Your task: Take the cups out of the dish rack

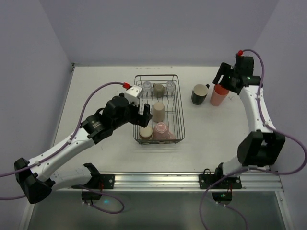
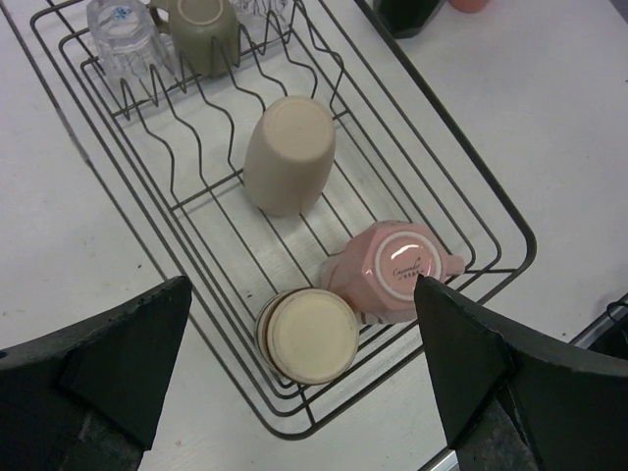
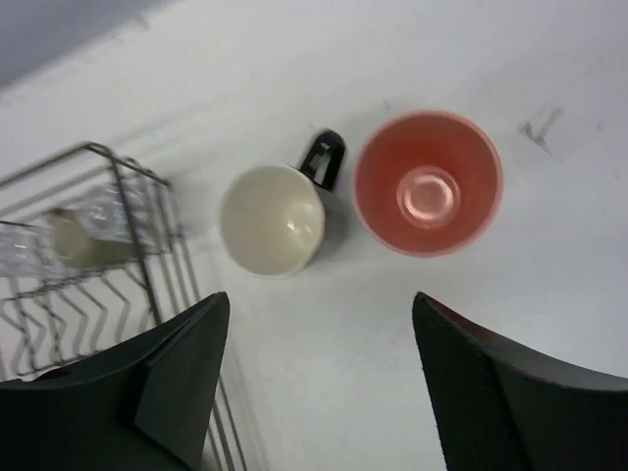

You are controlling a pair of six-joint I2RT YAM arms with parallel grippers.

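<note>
**Two cups out on the table, six in the rack**

The white table (image 1: 96, 91) carries everything. The rack (image 1: 156, 75) sits mid-table, its long side running away from the arm bases, and shows in both wrist views (image 2: 491, 201) (image 3: 118, 172).

The left arm (image 1: 72, 141) reaches in from the near left. Its gripper (image 1: 144, 112) (image 2: 302, 294) hovers over the rack's near half with fingers spread wide and nothing between them. The right arm (image 1: 254, 110) stretches to the far right of the table. Its gripper (image 1: 223, 79) (image 3: 319, 304) hangs above the two unloaded cups, fingers well apart and gripping nothing.

Right of the rack stand the black mug (image 1: 199, 94) (image 3: 273, 218) and a pink tumbler (image 1: 219, 95) (image 3: 427, 183), both upright and just beside each other (the mug's handle points toward the tumbler).

Inside the rack:
- A beige cup (image 1: 158, 111) (image 2: 287, 155) stands base-up in the middle.
- A pink cup (image 1: 163, 130) (image 2: 392, 267) lies tilted in the near right corner.
- A cream cup (image 1: 146, 132) (image 2: 307, 336) sits base-up in the near left corner, touching the pink cup.
- A grey-brown cup (image 1: 158, 88) (image 2: 203, 34) sits among the prongs at the far end.
- Two clear glasses flank the grey-brown cup, one to its left (image 1: 147, 87) (image 2: 123, 39) and one to its right (image 1: 170, 87).
</note>
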